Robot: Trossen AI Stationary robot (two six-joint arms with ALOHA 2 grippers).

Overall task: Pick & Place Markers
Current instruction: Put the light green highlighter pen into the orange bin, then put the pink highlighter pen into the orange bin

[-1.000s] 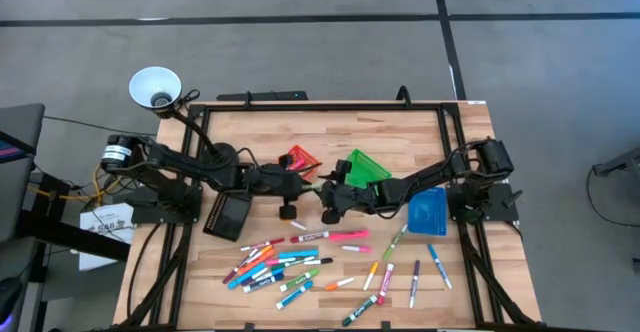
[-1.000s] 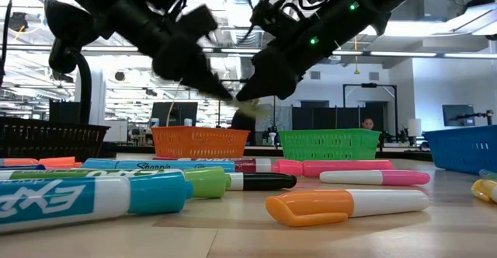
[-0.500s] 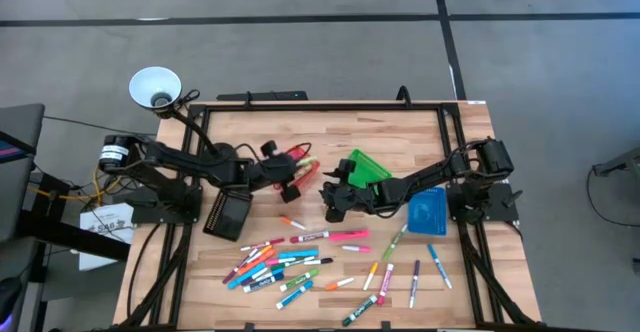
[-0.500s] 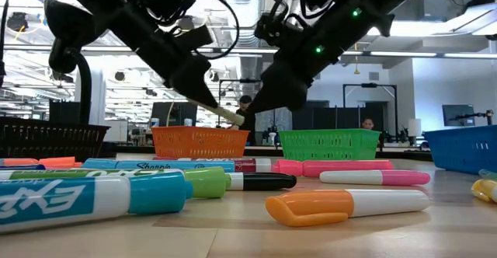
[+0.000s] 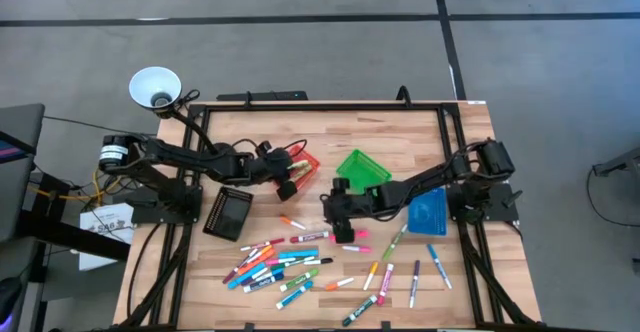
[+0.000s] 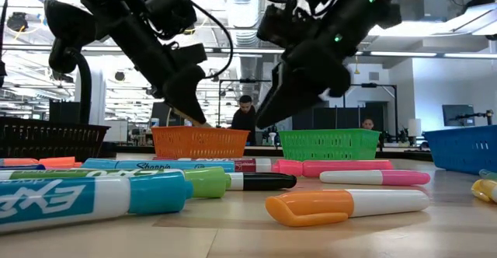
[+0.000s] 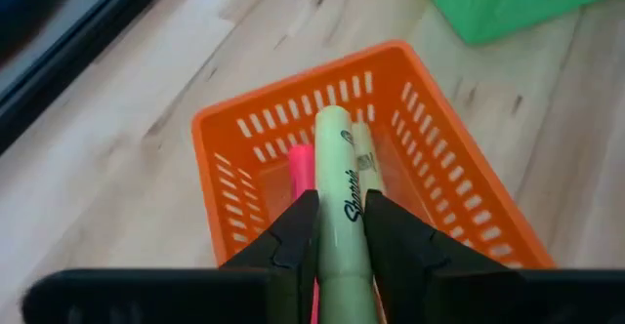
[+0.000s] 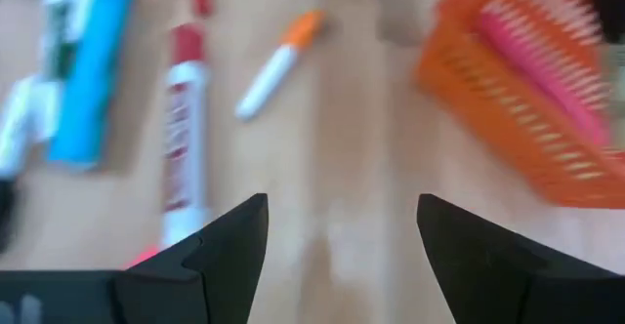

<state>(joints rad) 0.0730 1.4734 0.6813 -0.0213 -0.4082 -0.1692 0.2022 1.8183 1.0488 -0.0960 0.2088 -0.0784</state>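
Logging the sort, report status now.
Left gripper shut on pale yellow marker over orange bin. Right gripper open, empty, above table near red marker. Nothing in the way.

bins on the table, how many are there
4: the orange bin under the left claw, the green bin beside it, the blue bin near the right arm's base, and the black bin at the left.

Orange bin [image 5: 303, 165], green bin [image 5: 364, 167], blue bin [image 5: 427, 212], black bin [image 5: 228, 212] on wooden table [image 5: 400, 132]; white lamp [image 5: 155, 87] at corner.
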